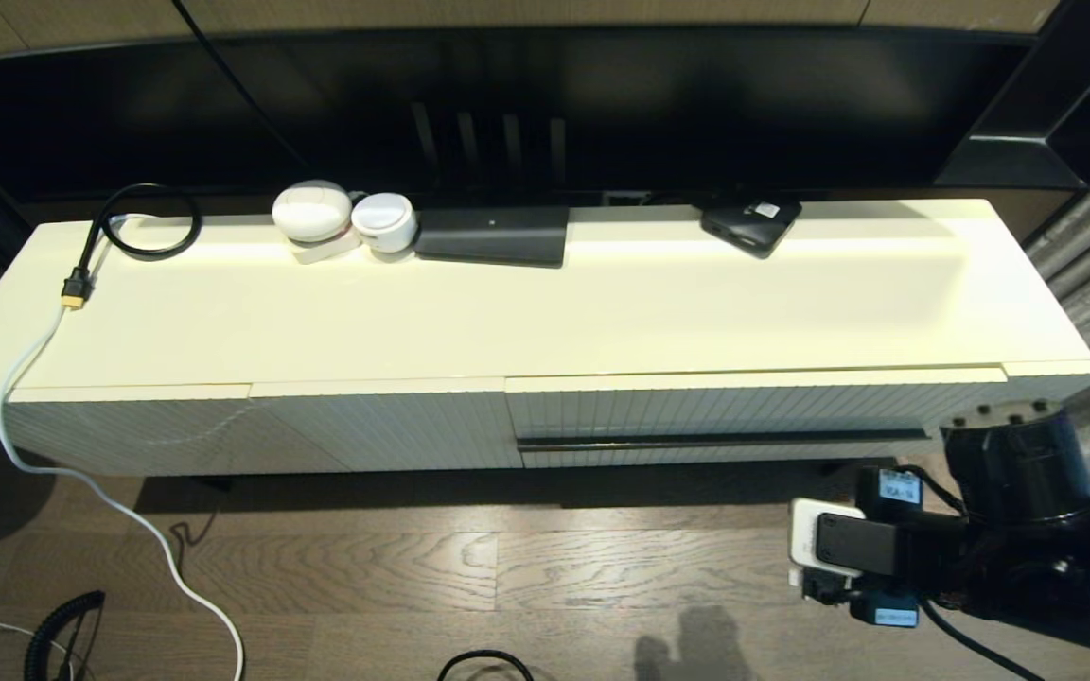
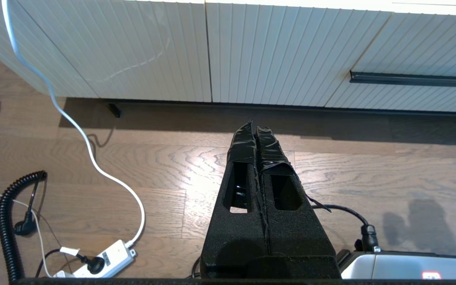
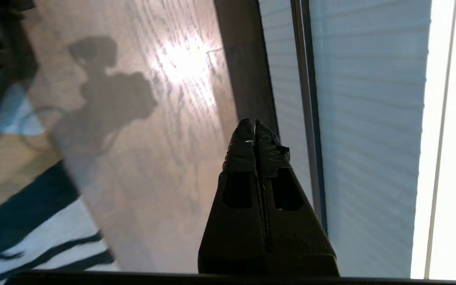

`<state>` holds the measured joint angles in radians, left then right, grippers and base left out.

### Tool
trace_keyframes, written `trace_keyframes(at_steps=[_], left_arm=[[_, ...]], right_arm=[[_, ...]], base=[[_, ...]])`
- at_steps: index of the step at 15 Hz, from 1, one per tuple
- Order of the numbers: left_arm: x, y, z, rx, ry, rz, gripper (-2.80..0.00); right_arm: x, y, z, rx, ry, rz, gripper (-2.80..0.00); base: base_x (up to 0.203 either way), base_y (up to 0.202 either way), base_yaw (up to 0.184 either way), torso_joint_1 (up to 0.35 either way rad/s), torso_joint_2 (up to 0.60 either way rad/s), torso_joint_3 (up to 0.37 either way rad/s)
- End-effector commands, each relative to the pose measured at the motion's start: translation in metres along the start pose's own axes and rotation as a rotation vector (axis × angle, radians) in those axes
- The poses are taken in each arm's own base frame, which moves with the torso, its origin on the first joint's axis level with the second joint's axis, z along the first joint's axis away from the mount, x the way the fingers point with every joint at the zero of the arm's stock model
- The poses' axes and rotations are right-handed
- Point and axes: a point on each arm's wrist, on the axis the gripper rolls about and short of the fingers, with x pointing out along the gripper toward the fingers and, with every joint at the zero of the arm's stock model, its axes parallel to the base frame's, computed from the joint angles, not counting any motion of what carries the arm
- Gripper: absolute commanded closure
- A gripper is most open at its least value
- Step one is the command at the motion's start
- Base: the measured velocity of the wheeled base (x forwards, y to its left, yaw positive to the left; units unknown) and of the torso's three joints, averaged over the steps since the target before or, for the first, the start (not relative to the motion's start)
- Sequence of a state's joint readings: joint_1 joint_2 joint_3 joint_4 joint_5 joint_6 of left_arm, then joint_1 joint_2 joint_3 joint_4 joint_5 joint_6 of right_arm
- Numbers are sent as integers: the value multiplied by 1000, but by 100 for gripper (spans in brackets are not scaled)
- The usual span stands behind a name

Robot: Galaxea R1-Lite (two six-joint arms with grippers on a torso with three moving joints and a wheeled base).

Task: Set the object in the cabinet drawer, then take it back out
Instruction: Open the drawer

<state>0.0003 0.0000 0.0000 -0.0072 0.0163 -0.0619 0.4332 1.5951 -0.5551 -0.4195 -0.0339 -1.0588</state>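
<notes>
The cabinet drawer [image 1: 725, 411] is closed, its ribbed cream front flush with the panels beside it and its thin black bar handle [image 1: 725, 441] running along it. My right arm [image 1: 1009, 530] hangs low over the floor, in front of the drawer's right end. My right gripper [image 3: 255, 123] is shut and empty, its tips near the handle [image 3: 311, 118] without touching it. My left gripper [image 2: 255, 126] is shut and empty above the wooden floor, facing the cabinet front. Which item is the object I cannot tell.
On the cabinet top [image 1: 602, 312] at the back lie two white round devices [image 1: 313, 213], a flat black box [image 1: 493, 235] and a small black device [image 1: 751, 223]. A black cable with a yellow plug [image 1: 75, 288] and a white cable [image 1: 34, 454] hang at the left. A power strip [image 2: 105, 263] lies on the floor.
</notes>
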Motion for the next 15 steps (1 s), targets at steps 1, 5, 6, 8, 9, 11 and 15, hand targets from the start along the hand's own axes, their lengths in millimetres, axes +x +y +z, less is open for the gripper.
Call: trace_keyframes(at_steps=[1, 5, 6, 8, 9, 11, 15], left_arm=[[0, 0, 0, -1, 0, 0, 0], [0, 0, 0, -1, 0, 1, 0], [0, 0, 0, -1, -1, 2, 0], [0, 0, 0, -1, 0, 1, 0], [0, 0, 0, -1, -1, 2, 0], [0, 0, 0, -1, -1, 2, 0], [0, 0, 0, -1, -1, 2, 0]], right_arm=[[37, 15, -5, -25, 35, 79, 0], [63, 15, -1, -48, 17, 80, -280], [65, 16, -1, -65, 17, 87, -280], [68, 17, -3, -71, 17, 101, -280], [71, 18, -4, -75, 19, 108, -280], [77, 18, -7, -92, 22, 119, -280], [94, 18, -12, -132, 5, 100, -280]], base=[[0, 0, 0, 0, 0, 0], [0, 0, 0, 0, 0, 0], [0, 0, 0, 0, 0, 0], [0, 0, 0, 0, 0, 0], [0, 0, 0, 0, 0, 0], [0, 0, 0, 0, 0, 0], [0, 0, 0, 0, 0, 0]])
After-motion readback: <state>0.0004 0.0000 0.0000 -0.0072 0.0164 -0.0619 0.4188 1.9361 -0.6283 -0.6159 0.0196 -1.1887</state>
